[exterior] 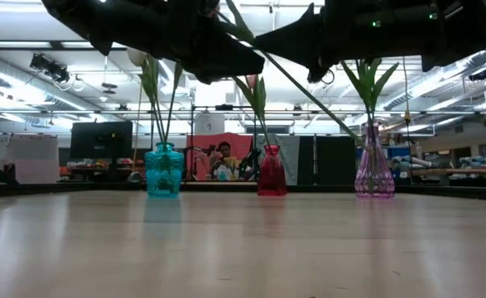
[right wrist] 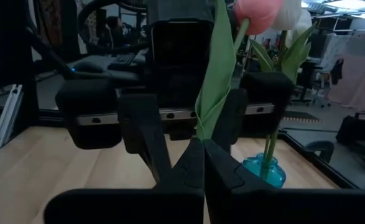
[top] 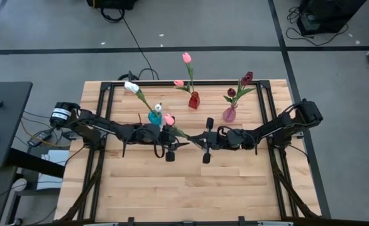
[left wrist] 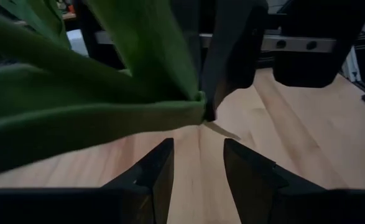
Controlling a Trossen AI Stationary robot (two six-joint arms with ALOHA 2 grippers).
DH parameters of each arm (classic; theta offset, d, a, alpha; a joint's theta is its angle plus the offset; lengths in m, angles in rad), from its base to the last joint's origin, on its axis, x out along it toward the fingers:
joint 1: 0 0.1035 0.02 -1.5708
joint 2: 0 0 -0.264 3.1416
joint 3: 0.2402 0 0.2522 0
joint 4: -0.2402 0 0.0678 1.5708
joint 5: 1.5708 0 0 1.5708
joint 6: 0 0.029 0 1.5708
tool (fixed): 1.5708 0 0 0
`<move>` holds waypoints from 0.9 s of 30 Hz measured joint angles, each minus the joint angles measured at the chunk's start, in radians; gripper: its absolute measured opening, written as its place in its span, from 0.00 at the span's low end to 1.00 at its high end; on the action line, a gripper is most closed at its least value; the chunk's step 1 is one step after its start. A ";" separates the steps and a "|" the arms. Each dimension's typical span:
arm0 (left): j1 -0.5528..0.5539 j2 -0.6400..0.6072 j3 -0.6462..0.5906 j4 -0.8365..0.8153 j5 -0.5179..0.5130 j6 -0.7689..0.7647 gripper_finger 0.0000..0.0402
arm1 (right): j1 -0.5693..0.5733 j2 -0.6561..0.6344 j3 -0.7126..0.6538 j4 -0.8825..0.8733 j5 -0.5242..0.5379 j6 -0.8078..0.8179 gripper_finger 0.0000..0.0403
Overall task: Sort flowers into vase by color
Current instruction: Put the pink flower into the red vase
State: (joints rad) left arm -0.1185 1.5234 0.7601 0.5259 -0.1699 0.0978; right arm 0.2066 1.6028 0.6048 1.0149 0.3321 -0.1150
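Grey floor with dark tape lines surrounds the wooden bench (top: 184,188), and at table height an office with ceiling lights and a seated person shows beyond it. Three vases stand in a row toward the bench's far edge: a teal vase (top: 154,117) holding white flowers (top: 131,86), a red vase (top: 194,100) holding pink flowers (top: 187,58), and a clear pinkish vase (top: 229,114) holding maroon flowers (top: 247,78). Both arms reach in to mid-bench, above the surface, and meet just in front of the teal and red vases. Between them hangs one pink tulip (top: 169,119), its head near the teal vase and its green stem (top: 183,134) slanting toward the right arm. The right hand (right wrist: 203,167) has its fingers pressed together, pinching the middle of that stem, with the bloom (right wrist: 258,15) rising above it. The left hand (left wrist: 198,163) faces it with fingers apart and nothing between them; the tulip's leaves (left wrist: 95,118) lie just above those fingers, and the stem end comes down just beyond their tips.
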 joint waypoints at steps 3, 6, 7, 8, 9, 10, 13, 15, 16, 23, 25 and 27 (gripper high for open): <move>0.000 0.000 0.000 0.001 0.011 0.000 0.36 | -0.001 0.000 0.000 0.000 -0.002 0.000 0.01; 0.000 0.000 0.000 0.001 0.017 0.000 0.36 | -0.002 0.000 0.000 -0.001 -0.010 0.000 0.01; 0.000 0.000 0.000 0.002 0.019 0.001 0.36 | -0.002 0.000 0.000 -0.001 -0.015 0.000 0.01; 0.000 0.000 0.000 0.004 0.019 0.001 0.36 | -0.002 0.000 0.000 -0.003 -0.020 0.000 0.01; 0.000 0.000 0.000 0.007 0.019 0.001 0.36 | -0.002 0.000 0.000 -0.006 -0.021 0.000 0.01; 0.000 0.000 -0.001 0.009 0.022 0.001 0.36 | -0.002 0.000 0.001 -0.012 -0.021 0.000 0.01; 0.000 0.000 -0.001 0.022 0.041 -0.001 0.36 | -0.005 0.000 0.001 -0.038 -0.022 0.000 0.01; 0.000 0.000 -0.001 0.032 0.043 -0.001 0.36 | -0.008 0.000 0.001 -0.048 -0.031 0.000 0.01; 0.000 0.000 -0.001 0.032 0.043 -0.001 0.36 | -0.008 0.000 0.001 -0.048 -0.036 0.000 0.01; 0.001 0.000 -0.001 0.030 0.043 -0.001 0.36 | -0.008 0.000 0.001 -0.048 -0.039 0.000 0.01; 0.000 0.000 -0.001 0.029 0.043 0.000 0.36 | -0.008 0.000 0.001 -0.046 -0.039 0.000 0.01; 0.001 0.000 -0.001 0.024 0.043 0.000 0.36 | -0.008 0.000 0.001 -0.043 -0.039 0.000 0.01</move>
State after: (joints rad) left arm -0.1177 1.5234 0.7593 0.5497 -0.1272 0.0978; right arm 0.1986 1.6024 0.6056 0.9722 0.2928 -0.1154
